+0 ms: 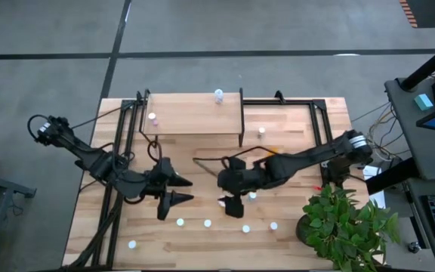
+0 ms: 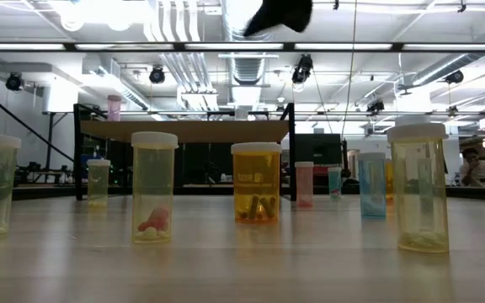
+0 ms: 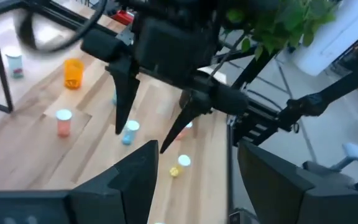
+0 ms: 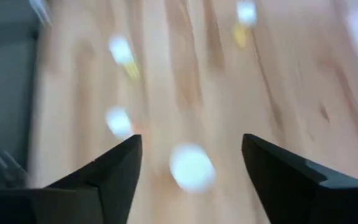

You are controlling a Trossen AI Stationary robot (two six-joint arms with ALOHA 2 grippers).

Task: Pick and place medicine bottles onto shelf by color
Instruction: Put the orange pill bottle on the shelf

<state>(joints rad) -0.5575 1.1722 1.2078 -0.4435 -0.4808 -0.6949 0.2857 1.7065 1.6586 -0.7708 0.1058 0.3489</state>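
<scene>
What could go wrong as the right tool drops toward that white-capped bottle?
1. The right tool hangs open above a white-capped bottle, and other bottles stand nearby; a finger could tip one.
2. The left tool waits open close beside the right arm, so the arms could collide.
3. The plant crowds the right arm's side.

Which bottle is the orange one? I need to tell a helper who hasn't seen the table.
Find the shelf on black legs. In the low view, the orange bottle stands on the table before it, at mid-picture. Its neighbours are pale yellow, pink or blue; it alone is deep amber.
</scene>
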